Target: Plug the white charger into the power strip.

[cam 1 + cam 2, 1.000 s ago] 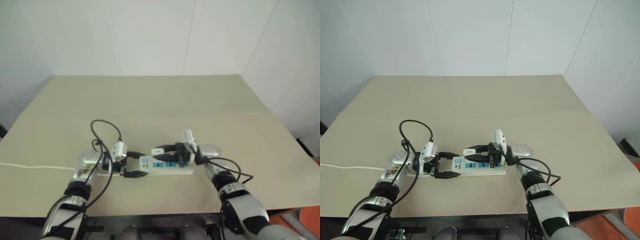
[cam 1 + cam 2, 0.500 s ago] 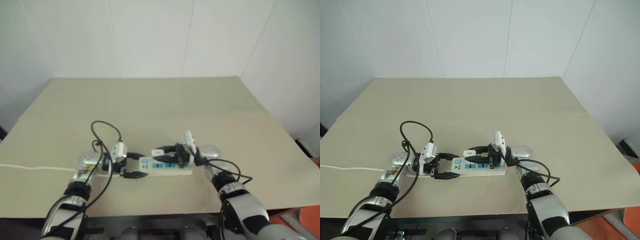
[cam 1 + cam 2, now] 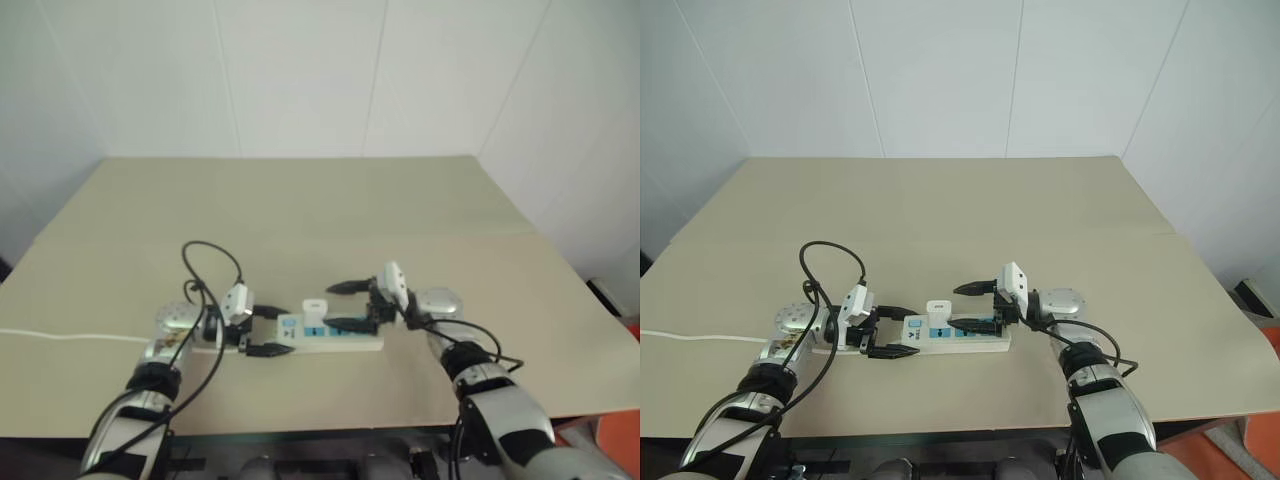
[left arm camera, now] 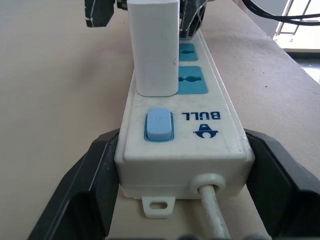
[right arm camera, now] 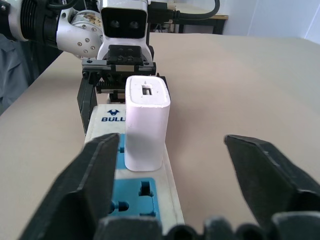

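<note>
Charger (image 5: 146,122) stands plugged in the power strip (image 4: 200,125), apart from the spread right claw (image 3: 973,306). Left claw (image 3: 893,331) pinches the strip's end.

left gripper (image 3: 887,331) clamped, right gripper (image 3: 970,306) spread wide.

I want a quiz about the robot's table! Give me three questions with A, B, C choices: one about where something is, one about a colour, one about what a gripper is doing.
1. Where is the small white rectangular charger?
A. lying on the table
B. standing in the long white power strip, next to its switch
C. held in the air

2. What colour is the strip's switch?
A. red
B. green
C. light blue

3. What is the right gripper doing?
A. open, holding nothing
C. clamped on the charger
B. gripping the cord

Answers: 1 B, it stands upright in the strip. 2 C, the button is light blue. 3 A, its fingers are spread apart from the charger.
</note>
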